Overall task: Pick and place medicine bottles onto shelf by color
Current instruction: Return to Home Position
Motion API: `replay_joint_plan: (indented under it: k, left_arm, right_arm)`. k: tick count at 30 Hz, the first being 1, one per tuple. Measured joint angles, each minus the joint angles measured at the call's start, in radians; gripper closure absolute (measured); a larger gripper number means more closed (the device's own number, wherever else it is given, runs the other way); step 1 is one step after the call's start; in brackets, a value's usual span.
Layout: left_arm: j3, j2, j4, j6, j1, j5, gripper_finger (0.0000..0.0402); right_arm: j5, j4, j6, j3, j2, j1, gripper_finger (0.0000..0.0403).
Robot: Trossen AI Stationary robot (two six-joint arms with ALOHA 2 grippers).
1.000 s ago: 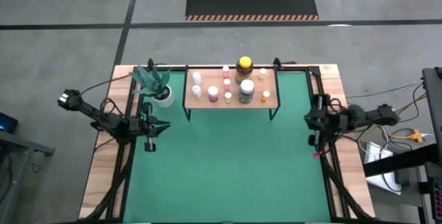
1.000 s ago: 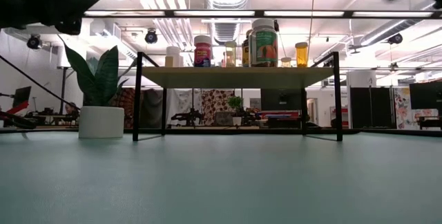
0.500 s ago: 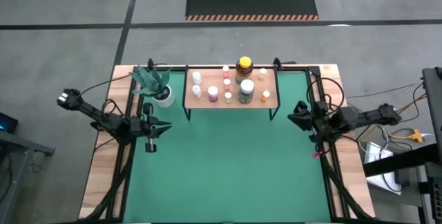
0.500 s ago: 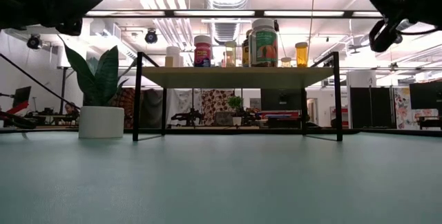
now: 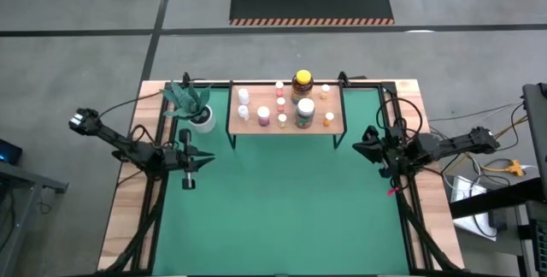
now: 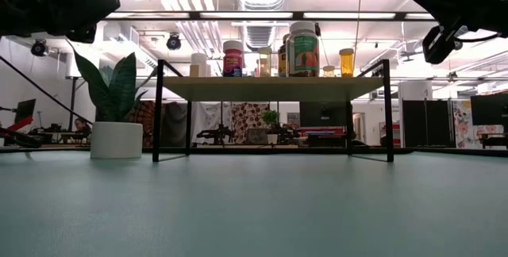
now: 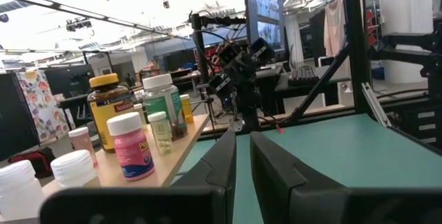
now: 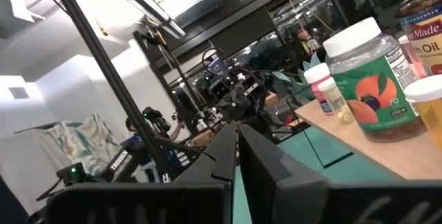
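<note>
The medicine bottles stand upright on the shelf [image 5: 286, 125], a light-wood board on black legs at the far side of the green mat. Among them are an amber yellow-lidded jar [image 5: 302, 80], a greenish white-lidded jar [image 5: 305, 113], white bottles [image 5: 243, 97], pink ones [image 5: 264, 116] and orange ones [image 5: 329, 120]. My left gripper [image 5: 208, 159] hovers left of the shelf, shut and holding nothing, and points toward the right. My right gripper [image 5: 357, 144] hovers right of the shelf, shut and holding nothing, and points toward the left. Both hang high above the mat in the low view.
A white pot with a green plant [image 5: 198, 108] stands left of the shelf, just beyond my left gripper. The green mat [image 5: 291, 217] lies bare in front of the shelf. Black frame rails [image 5: 393, 114] run along the mat's sides.
My right gripper has rolled about its own line and come down, and it still points left toward the shelf's right end. It has stayed shut. The bottles and the shelf have kept still.
</note>
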Motion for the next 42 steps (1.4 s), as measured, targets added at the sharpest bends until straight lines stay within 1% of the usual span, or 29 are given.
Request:
replay_joint_plan:
  k: [42]
  left_arm:
    - [0.0, 0.1, 0.0, 0.0, 0.0, 0.0, 0.0374]
  right_arm:
    - [0.0, 0.0, 0.0, -0.001, 0.001, 0.0, 0.0394]
